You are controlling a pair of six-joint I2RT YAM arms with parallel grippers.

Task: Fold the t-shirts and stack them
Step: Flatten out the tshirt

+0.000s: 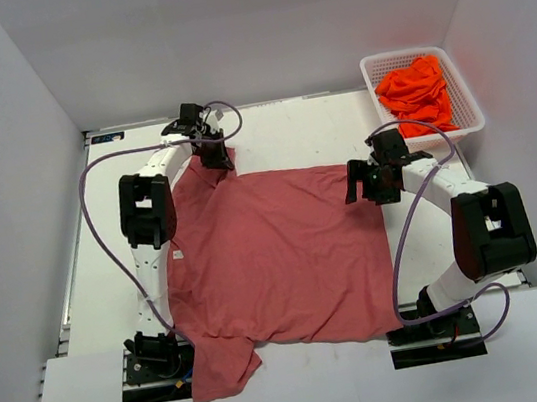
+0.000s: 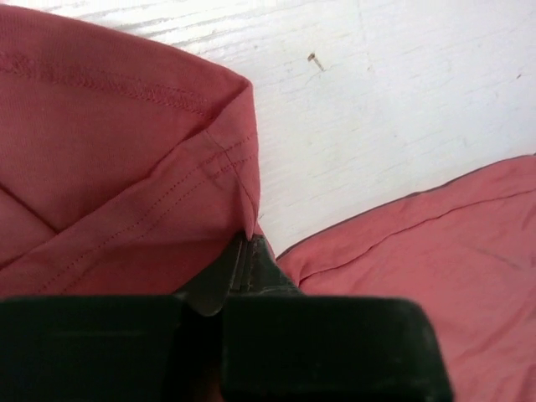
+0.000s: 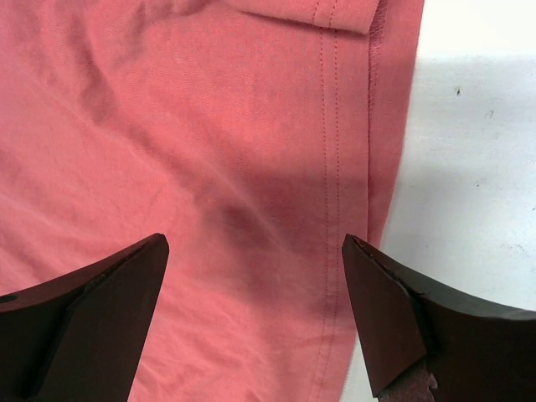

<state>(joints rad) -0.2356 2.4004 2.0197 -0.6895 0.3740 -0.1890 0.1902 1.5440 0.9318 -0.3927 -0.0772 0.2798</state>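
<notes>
A large rose-red t-shirt (image 1: 277, 260) lies spread flat across the table, one sleeve hanging over the near edge. My left gripper (image 1: 213, 154) is at the far sleeve, shut on the sleeve's hemmed corner (image 2: 126, 167). In the left wrist view the cloth runs down between the closed fingertips (image 2: 247, 244). My right gripper (image 1: 360, 187) hovers open over the shirt's right edge. Its fingers straddle the stitched hem (image 3: 328, 167) with nothing between them. Bright orange t-shirts (image 1: 417, 93) lie crumpled in a basket at the far right.
The white basket (image 1: 465, 96) stands at the table's far right corner. Bare white table (image 1: 289, 132) shows beyond the shirt and along its right side (image 3: 469, 167). White walls enclose the table on three sides.
</notes>
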